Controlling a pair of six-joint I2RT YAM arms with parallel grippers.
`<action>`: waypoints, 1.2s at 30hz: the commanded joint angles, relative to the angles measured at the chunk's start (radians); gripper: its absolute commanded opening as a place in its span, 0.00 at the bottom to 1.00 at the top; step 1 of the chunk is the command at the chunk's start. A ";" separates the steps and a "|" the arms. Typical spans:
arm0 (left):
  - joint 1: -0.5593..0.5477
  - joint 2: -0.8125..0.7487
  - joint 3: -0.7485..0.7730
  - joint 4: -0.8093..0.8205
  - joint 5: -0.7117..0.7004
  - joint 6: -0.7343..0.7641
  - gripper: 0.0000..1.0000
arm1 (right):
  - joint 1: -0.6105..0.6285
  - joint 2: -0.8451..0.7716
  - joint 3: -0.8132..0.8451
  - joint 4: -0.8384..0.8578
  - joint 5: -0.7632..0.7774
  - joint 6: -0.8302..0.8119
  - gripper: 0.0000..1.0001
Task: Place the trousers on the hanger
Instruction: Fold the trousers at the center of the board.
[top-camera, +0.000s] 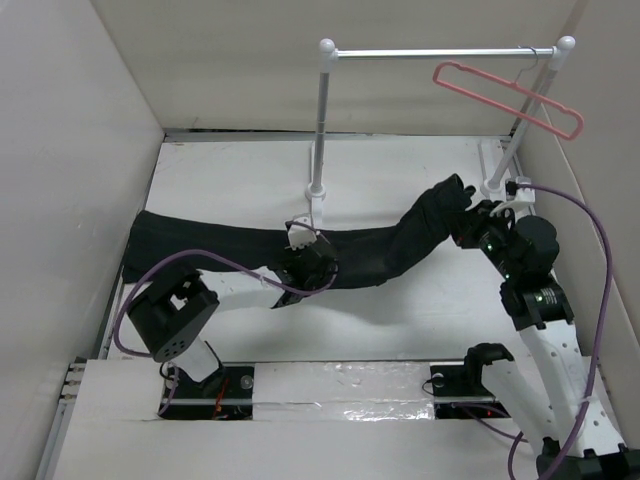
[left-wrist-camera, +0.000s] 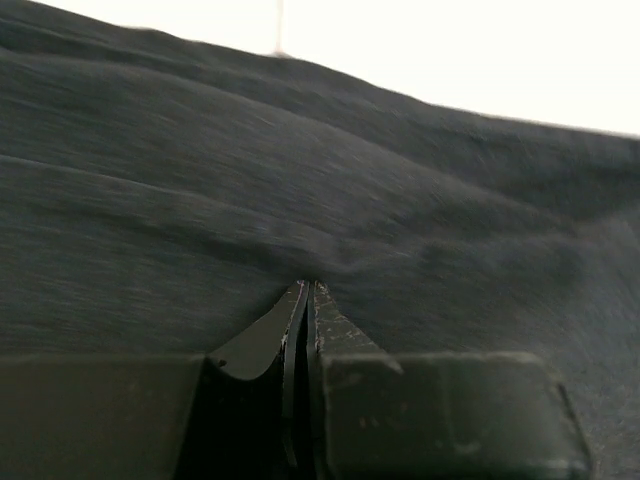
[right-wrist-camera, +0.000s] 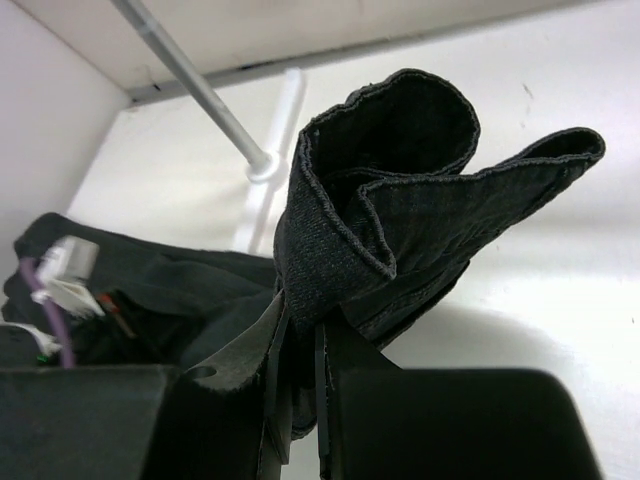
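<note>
The black trousers (top-camera: 200, 245) lie across the white table from the far left to the right. My left gripper (top-camera: 300, 262) is shut on the trousers (left-wrist-camera: 300, 200) near their middle, pinching a fold of cloth. My right gripper (top-camera: 468, 222) is shut on the right end of the trousers (right-wrist-camera: 400, 200) and holds it raised off the table, the hem bunched above the fingers. The pink hanger (top-camera: 510, 100) hangs by its hook from the right end of the white rail (top-camera: 440, 53), above and behind my right gripper.
The white rail stands on two posts, the left post (top-camera: 321, 130) just behind the trousers' middle and the right post (top-camera: 520, 120) next to my right gripper. White walls enclose the table on the left, back and right. A purple cable (top-camera: 590, 230) loops beside the right arm.
</note>
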 joint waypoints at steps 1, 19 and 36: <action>-0.065 0.051 0.019 0.093 0.051 -0.046 0.00 | 0.019 0.001 0.117 0.029 0.033 -0.031 0.00; -0.326 0.594 0.594 0.170 0.261 -0.070 0.00 | 0.048 0.114 0.454 0.015 -0.110 -0.012 0.00; 0.116 -0.626 0.051 -0.147 0.040 0.031 0.39 | 0.527 0.551 0.677 0.227 0.098 -0.012 0.00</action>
